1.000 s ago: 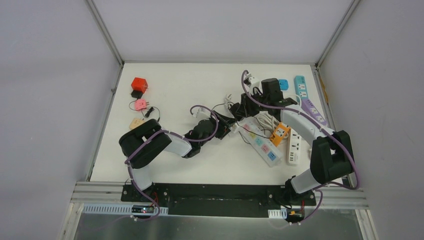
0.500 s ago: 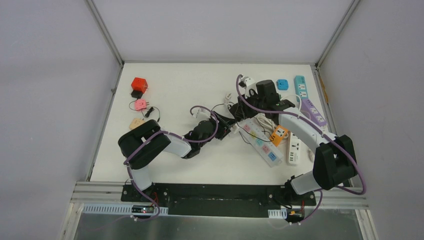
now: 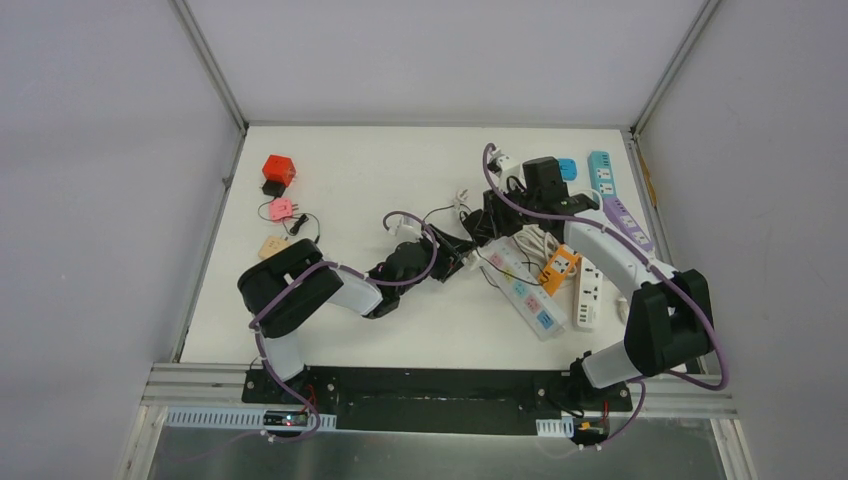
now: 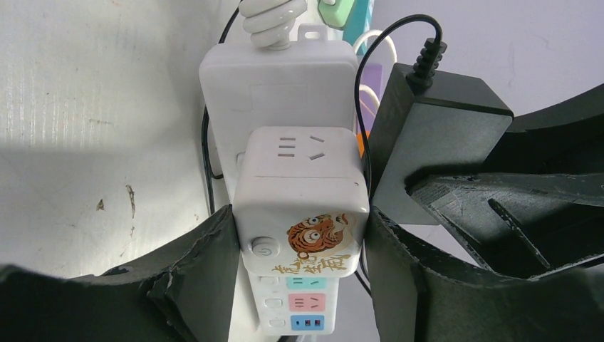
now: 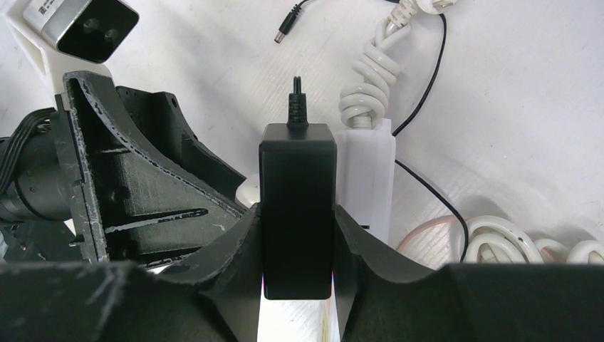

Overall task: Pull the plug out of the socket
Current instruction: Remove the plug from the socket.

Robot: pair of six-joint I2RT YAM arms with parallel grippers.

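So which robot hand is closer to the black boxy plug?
Right. The right gripper pinches the black boxy plug on both sides. The left gripper sits just beside it, clamped on the white tiger-sticker socket cube.

**White shells, black joints, purple cable**

Built alike on both sides: left arm (image 3: 350, 290) and right arm (image 3: 600, 245) in glossy white shells between bulky matte black joint housings. Looped along each with a purple cable (image 3: 716, 350). Bolted onto one black base plate (image 3: 430, 400). Tipped with rough black fingers (image 4: 192, 285) with pale, frayed edges. Fitted at the left wrist with a boxy white-and-grey camera (image 5: 82, 25).
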